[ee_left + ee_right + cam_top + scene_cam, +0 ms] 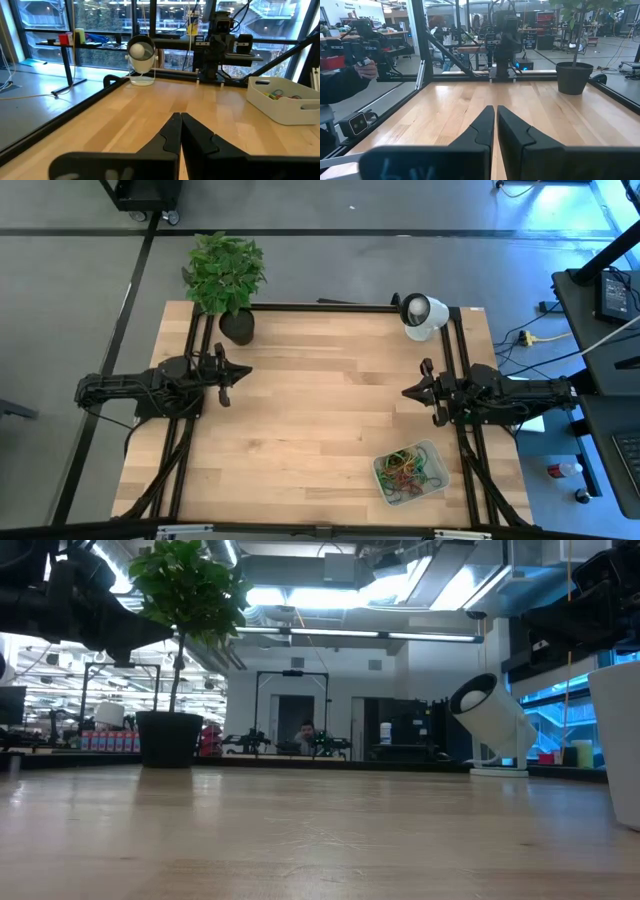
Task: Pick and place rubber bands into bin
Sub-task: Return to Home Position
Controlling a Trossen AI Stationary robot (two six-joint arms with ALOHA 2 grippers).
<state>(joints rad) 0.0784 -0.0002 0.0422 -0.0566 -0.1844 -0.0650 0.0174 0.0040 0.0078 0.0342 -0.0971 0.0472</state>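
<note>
The light wooden table (pixel 320 420) shows no loose bands anywhere that I can make out.

The dark left arm (pixel 140 388) sits at the left edge, about midway between near and far. Its left gripper (pixel 178 119) points right across the boards, fingers pressed together on nothing.

The dark right arm (pixel 510 395) sits opposite at the right edge. Its right gripper (pixel 495 109) points left, fingers likewise together and empty.

A green leafy plant in a black round pot (pixel 237 327) stands at the far left. A white round camera-like device (pixel 425 315) stands at the far right.

The shallow pale translucent plastic bin (pixel 280 107) rests on the table at the near right. It lies on the near side of the right gripper and just beside that arm, and well apart from the left gripper. Its long axis runs roughly left to right, slightly skewed.

The small coloured rubber bands (pixel 405 470), green, red, orange and yellow, lie heaped inside the bin.

Judgement: collection appears complete. The right arm is the nearer to the bin, and neither arm needs to cross it to settle at its own side.
</note>
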